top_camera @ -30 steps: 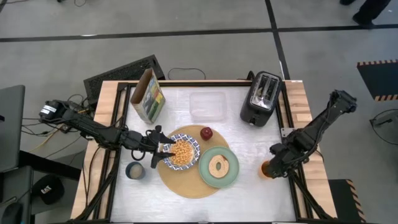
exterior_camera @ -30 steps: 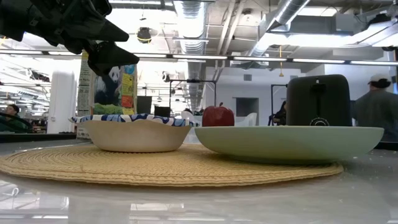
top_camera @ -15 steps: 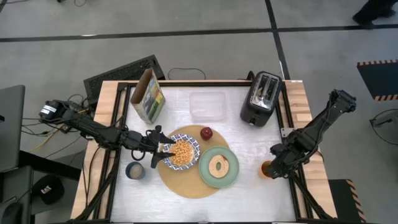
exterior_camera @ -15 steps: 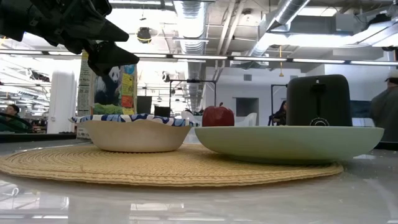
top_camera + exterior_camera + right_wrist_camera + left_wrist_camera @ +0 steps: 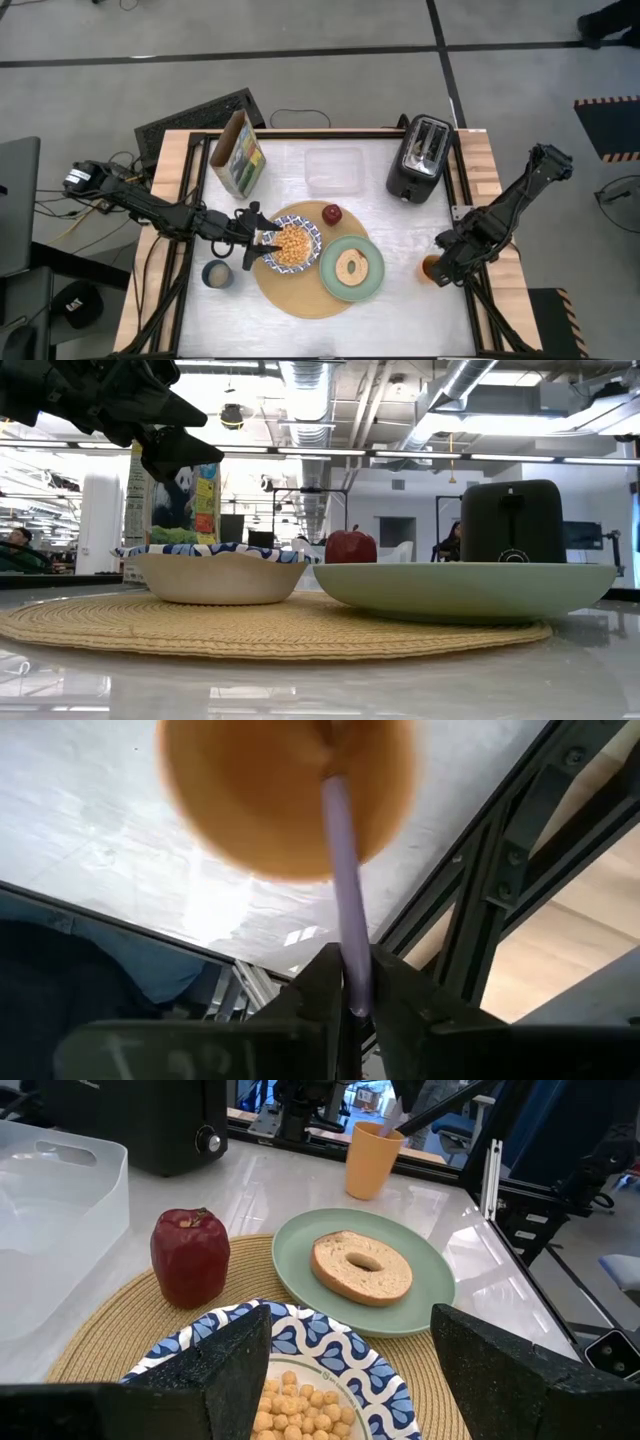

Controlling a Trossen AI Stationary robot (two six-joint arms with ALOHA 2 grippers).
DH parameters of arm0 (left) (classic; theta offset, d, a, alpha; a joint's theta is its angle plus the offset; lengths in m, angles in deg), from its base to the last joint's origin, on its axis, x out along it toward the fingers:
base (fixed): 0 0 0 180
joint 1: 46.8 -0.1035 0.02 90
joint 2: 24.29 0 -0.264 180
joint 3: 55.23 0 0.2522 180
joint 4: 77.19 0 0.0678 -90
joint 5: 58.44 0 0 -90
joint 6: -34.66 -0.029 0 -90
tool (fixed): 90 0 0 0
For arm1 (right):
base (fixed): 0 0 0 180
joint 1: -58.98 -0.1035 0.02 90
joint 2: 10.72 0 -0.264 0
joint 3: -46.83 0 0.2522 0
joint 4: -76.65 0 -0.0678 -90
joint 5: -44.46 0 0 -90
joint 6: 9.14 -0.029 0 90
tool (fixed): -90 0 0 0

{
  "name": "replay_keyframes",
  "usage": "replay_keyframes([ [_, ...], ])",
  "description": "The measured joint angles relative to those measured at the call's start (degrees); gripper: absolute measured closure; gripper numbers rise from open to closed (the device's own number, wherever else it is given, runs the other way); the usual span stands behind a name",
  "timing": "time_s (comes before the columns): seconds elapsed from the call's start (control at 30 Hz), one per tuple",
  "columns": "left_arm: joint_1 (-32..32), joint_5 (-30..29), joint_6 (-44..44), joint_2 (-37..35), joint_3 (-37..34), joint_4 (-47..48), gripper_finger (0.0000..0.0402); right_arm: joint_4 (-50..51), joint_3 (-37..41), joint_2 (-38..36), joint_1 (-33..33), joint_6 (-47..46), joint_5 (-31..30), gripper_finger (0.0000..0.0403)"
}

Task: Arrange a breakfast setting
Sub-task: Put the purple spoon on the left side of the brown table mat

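- Pinching a thin lilac spoon (image 5: 342, 870) by its handle, your right gripper (image 5: 350, 1005) is hanging over an orange cup (image 5: 431, 270) at the table's right edge, fingers pressed together on the stem.
- Judging by its look, the spoon is handling as light, stiff and smooth, so it may be prone to swivelling; gripping the mid-handle seems soundest.
- Hovering over the blue-and-white patterned bowl (image 5: 300, 1380) of round cereal, your left gripper (image 5: 258, 243) is standing spread and holding nothing.
- Sitting on the woven round tan mat (image 5: 300, 298) are that bowl, a pale green plate (image 5: 425, 1285) bearing a ring-shaped toast slice (image 5: 361, 1267), and a glossy small red apple (image 5: 190, 1257).
- Standing at the far left is the colourful panda cereal box (image 5: 239, 155).
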Motion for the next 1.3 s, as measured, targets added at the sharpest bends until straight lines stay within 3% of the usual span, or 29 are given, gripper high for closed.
replay_keyframes([
  [0.43,0.0,0.0,0.0,0.0,0.0,0.0,0.0143,1.8,-1.0,-0.5,1.4,0.8,0.7,0.0336],
  [1.0,0.0,0.0,0.0,0.0,0.0,0.0,0.0143,17.3,-18.6,-0.6,6.4,4.0,2.1,0.0337],
  [1.17,0.0,0.0,0.0,0.0,0.0,0.0,0.0143,18.9,-22.8,-0.6,6.4,3.9,0.0,0.0337],
  [1.3,0.0,0.0,0.0,0.0,0.0,0.0,0.0143,18.4,-24.8,-0.6,6.4,8.0,-5.7,0.0337],
])
